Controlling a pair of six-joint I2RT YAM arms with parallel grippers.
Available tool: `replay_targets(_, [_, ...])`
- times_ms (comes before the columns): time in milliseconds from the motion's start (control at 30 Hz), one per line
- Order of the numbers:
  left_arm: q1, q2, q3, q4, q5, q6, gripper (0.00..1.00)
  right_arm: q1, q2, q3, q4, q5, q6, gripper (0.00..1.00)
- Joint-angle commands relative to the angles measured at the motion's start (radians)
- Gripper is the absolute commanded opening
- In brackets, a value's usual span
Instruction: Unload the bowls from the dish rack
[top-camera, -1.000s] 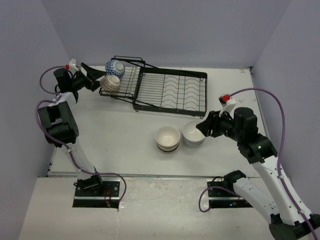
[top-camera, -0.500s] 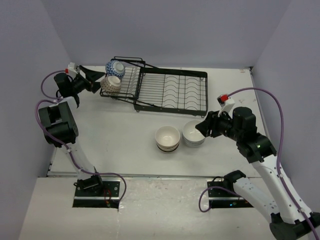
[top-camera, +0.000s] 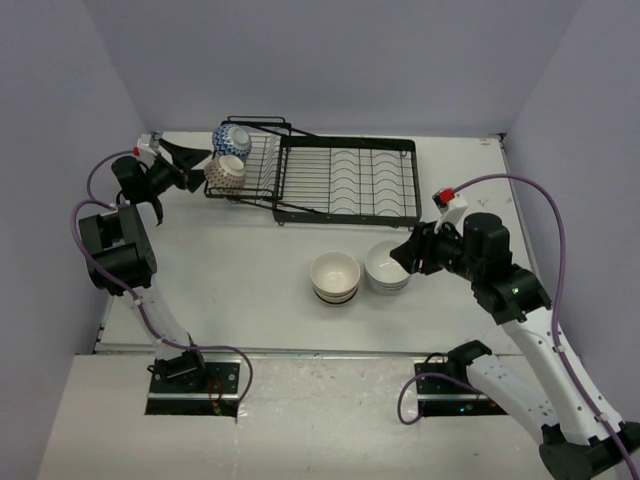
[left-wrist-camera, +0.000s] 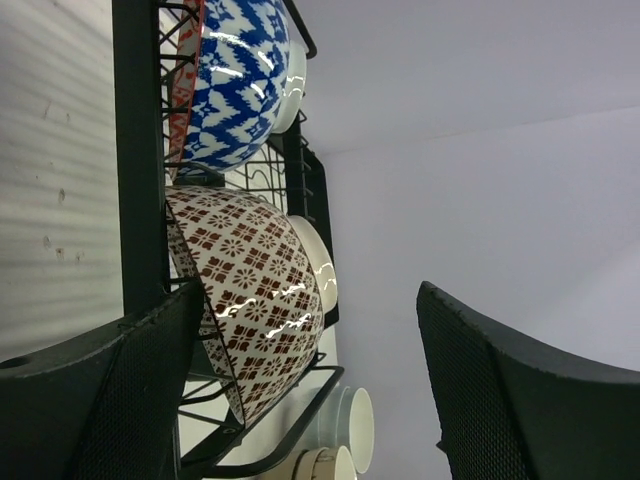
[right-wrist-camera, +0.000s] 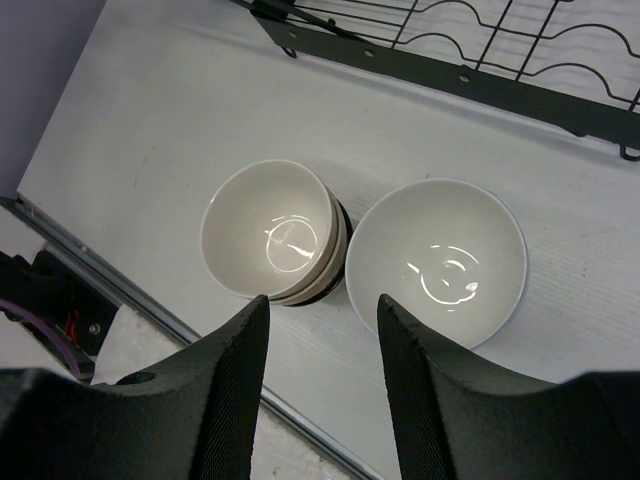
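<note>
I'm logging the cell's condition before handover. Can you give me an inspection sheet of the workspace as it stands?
Surface: white table, no spills seen.
Job's things: black dish rack at the far side; blue-and-white bowl and brown-patterned bowl on edge in its left section; cream banded bowls and white bowls upright side by side on the table, each apparently stacked.
Clutter: nothing seen.
Grippers: left gripper open, fingers just left of the brown-patterned bowl; right gripper open, empty, above the table bowls.
Cables: left arm's purple cable and right arm's purple cable loop clear of the rack.
Surroundings: plain lavender walls.
</note>
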Motion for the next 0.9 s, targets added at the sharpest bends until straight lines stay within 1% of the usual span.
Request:
replay_targets(0, [-0.017, -0.034, -0.044, 0.060, 0.047, -0.067, 0.87, 0.006, 0.000, 0.003, 0.024, -0.018, -0.020, 0.49])
replay_targets(367, [-0.026, -0.016, -0.083, 0.201, 0.050, -0.181, 0.85, 0.008, 0.007, 0.003, 0.024, -0.025, -0.022, 0.49])
replay_targets(767, [-0.026, -0.088, -0.167, 0.250, 0.035, -0.217, 0.85, 0.011, 0.002, 0.003, 0.024, -0.030, -0.023, 0.49])
replay_targets(833, [-0.026, -0.085, -0.182, 0.285, 0.038, -0.257, 0.85, 0.011, 0.005, 0.003, 0.024, -0.029, -0.023, 0.49])
replay_targets(867, [-0.026, -0.085, -0.193, 0.331, 0.040, -0.291, 0.85, 0.011, 0.005, 0.002, 0.024, -0.032, -0.023, 0.49])
